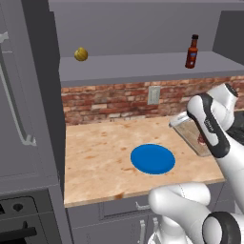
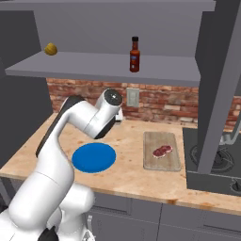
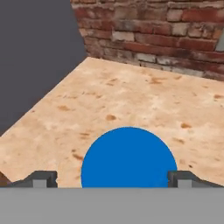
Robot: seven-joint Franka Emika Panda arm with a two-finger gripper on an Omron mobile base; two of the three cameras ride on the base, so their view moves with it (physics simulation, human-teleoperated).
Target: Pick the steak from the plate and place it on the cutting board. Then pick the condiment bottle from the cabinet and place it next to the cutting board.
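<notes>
Bench [image 2: 127,176]: mottled tan wooden top, brick wall along its back edge, a dark stove at its right end. Cabinet [image 2: 108,63]: grey, open-fronted, hung above the bench's back edge, with one wide shelf. Plate [image 2: 93,157]: flat, round, bright blue, bare, lying on the bench left of centre and nearer the front edge; in the hand view it lies low in the middle between the two finger tips. Cutting board [image 2: 162,150]: light wooden rectangle with rounded corners, flat on the bench toward the right end, just beside the stove and apart from the plate. Pincer [image 3: 113,179]: fingers spread wide and holding nothing, poised above the plate and looking toward the bench's back left corner. Bottle [image 2: 135,55]: slim, dark red-brown, black cap, orange-red label, upright on the cabinet shelf toward its right part. Steak [image 2: 162,151]: small red-pink slab with white marbling, lying flat near the middle of the cutting board. Fruit [image 2: 51,49]: small, round, yellowish, on the shelf near its left end, well apart from the bottle.
</notes>
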